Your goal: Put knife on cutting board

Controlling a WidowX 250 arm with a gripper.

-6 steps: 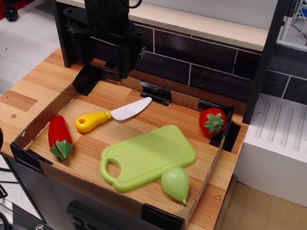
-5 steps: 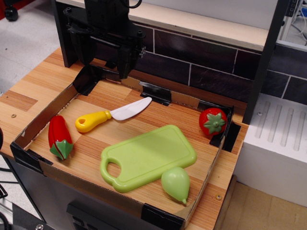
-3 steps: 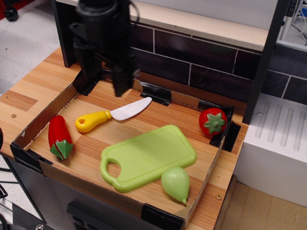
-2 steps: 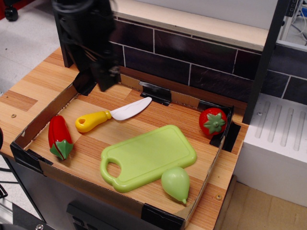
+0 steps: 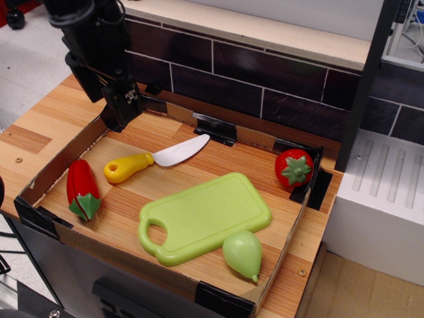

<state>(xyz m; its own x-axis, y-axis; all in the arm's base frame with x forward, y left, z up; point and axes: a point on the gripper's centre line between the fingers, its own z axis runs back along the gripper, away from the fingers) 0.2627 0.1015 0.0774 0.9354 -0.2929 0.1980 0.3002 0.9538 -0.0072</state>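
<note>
The knife (image 5: 154,159) has a yellow handle and a curved white blade. It lies flat on the wooden tray floor, handle to the left, just behind the cutting board (image 5: 205,216). The board is light green with an oval handle hole at its front left end. My gripper (image 5: 124,109) is black and hangs above the tray's back left corner, left of and behind the knife. It holds nothing. Its fingers point down, and their gap is too dark to read.
A red pepper toy (image 5: 81,189) lies at the tray's left. A light-green pear toy (image 5: 242,254) sits against the board's front right. A red tomato toy (image 5: 293,168) is at the back right. Cardboard walls (image 5: 63,158) rim the tray. A dark brick wall (image 5: 265,83) stands behind.
My gripper has swung left and a little forward, to above the tray's back left corner. The knife and board have not moved.
</note>
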